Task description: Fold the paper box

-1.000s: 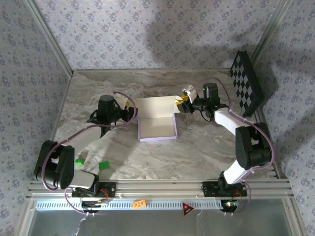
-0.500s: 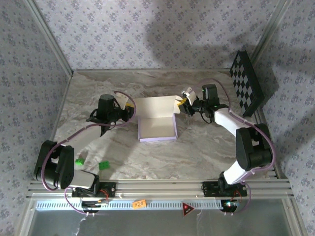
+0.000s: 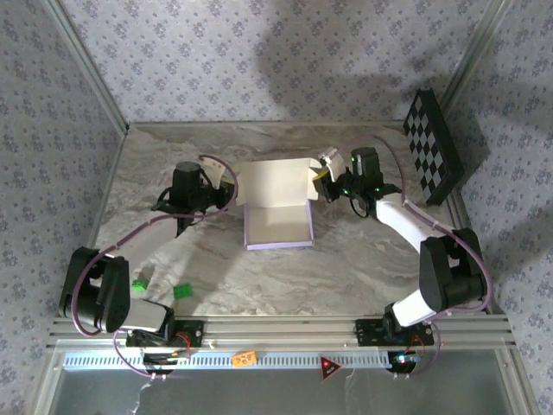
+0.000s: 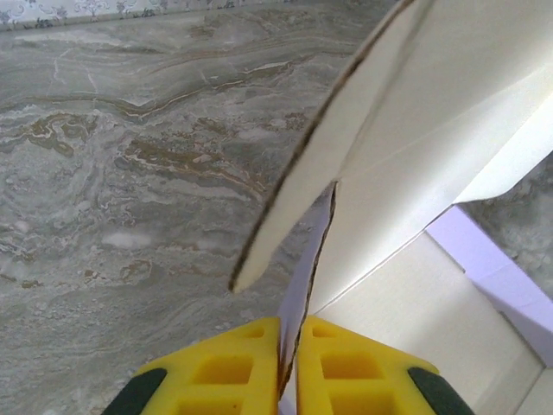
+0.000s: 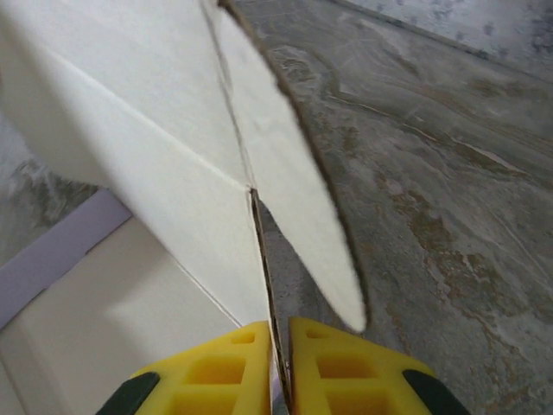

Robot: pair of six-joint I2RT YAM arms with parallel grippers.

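The thin card paper box [image 3: 276, 226], with lavender walls and a cream-white inside, is sitting near the middle of the grey marbled counter [image 3: 363, 268] as a shallow rectangular tray. Its wide cream lid flap [image 3: 272, 183] is standing up along the far side. The left arm's yellow-fingered left tool [image 3: 228, 194] is pinching the flap's left edge, its fingers nearly together with only the card between them, as the left wrist view is showing [image 4: 289, 346]. The right arm's matching right tool [image 3: 321, 180] is gripping the flap's right edge in the same narrow pinch [image 5: 278, 346]. By the look of it, the lid-closing step is under way: both arms are holding the flap raised, and the next move is likely calling for them to swing it forward and down together, keeping both ends level so the small rounded side tabs are sliding inside the tray walls rather than buckling. Counting outward: one paper box, two tools, two small green blocks [image 3: 138, 283] lying well apart from the box near the left arm's base, and one black-and-white checkerboard panel [image 3: 433, 145] leaning at the far right.
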